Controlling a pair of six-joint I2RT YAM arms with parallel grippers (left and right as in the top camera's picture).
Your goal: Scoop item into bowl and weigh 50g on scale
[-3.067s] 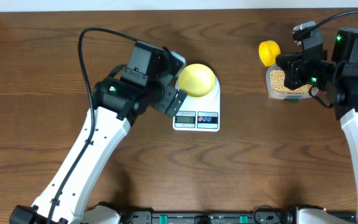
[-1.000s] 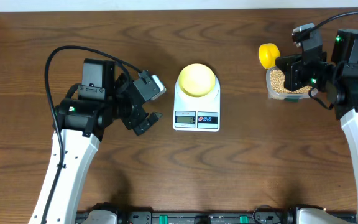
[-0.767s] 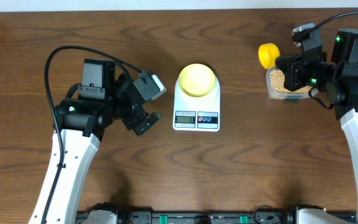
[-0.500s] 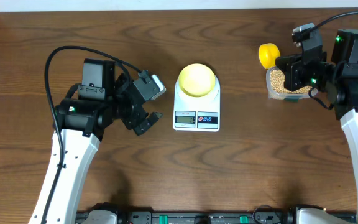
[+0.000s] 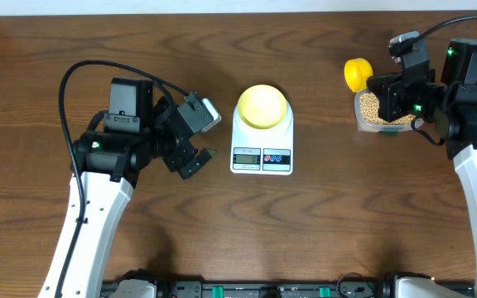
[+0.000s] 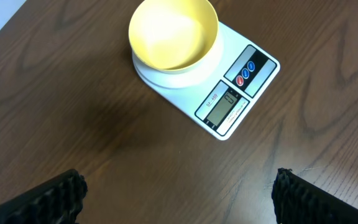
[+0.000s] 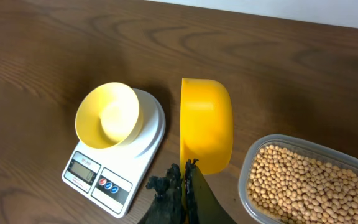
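The pale yellow bowl (image 5: 262,105) sits empty on the white scale (image 5: 263,156), also seen in the left wrist view (image 6: 173,34) and right wrist view (image 7: 107,115). The tan beans (image 7: 303,186) fill a clear tub (image 5: 374,110) at the right. My right gripper (image 7: 186,177) is shut on the handle of a bright yellow scoop (image 7: 207,134), held on edge above the table left of the tub; it shows in the overhead view (image 5: 358,71). My left gripper (image 5: 197,161) is open and empty, left of the scale, fingertips (image 6: 61,196) wide apart.
The scale's display (image 6: 224,106) and three round buttons (image 6: 248,68) face the table's front edge. The tub's rim (image 7: 253,158) lies close beside the scoop. A light strip runs along the table's far edge (image 5: 222,7).
My left arm has pulled back from the bowl and scale to the left since three seconds ago; over the last second nothing has visibly moved.
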